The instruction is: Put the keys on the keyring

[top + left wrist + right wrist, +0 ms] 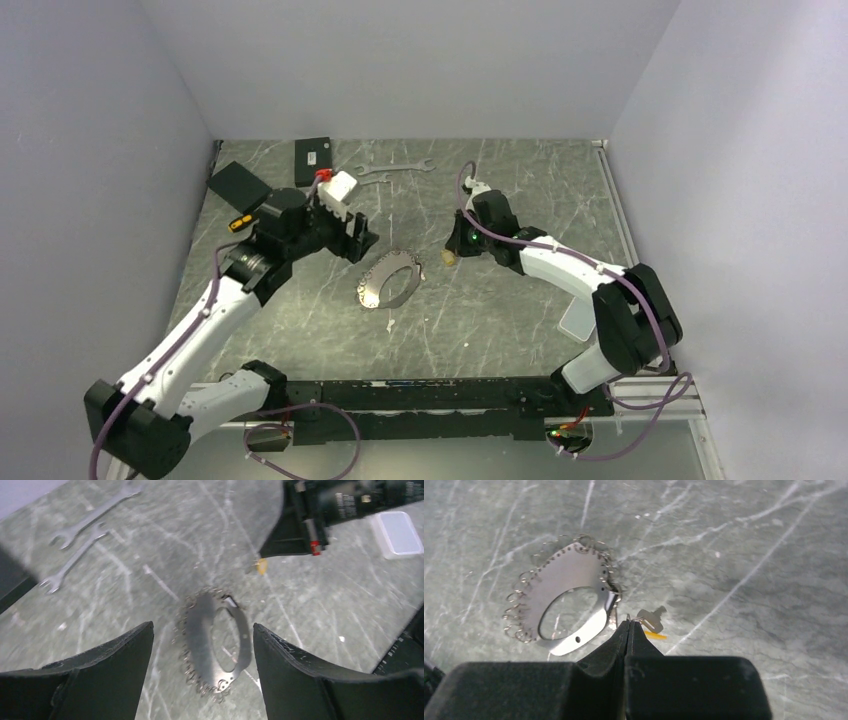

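The keyring (388, 280) is a flat silvery oval loop with small wire rings along its rim, lying mid-table. In the left wrist view it (200, 630) lies below and between my left gripper's fingers. My left gripper (363, 243) (202, 627) is open and empty, hovering just back-left of the ring. My right gripper (452, 250) (628, 622) is shut, pinching the tiny wire loop of a small key (651, 620) with a brass-yellow part (655, 635), just right of the keyring (559, 582). The key shows as a yellow speck (449, 258) (261, 566). No other keys are in view.
Two long silver wrenches (395, 168) (90, 522) lie at the back. Two black boxes (312, 160) (238, 185) and a yellow-handled tool (238, 223) are back left. A clear plastic container (577, 320) (397, 532) sits beside the right arm.
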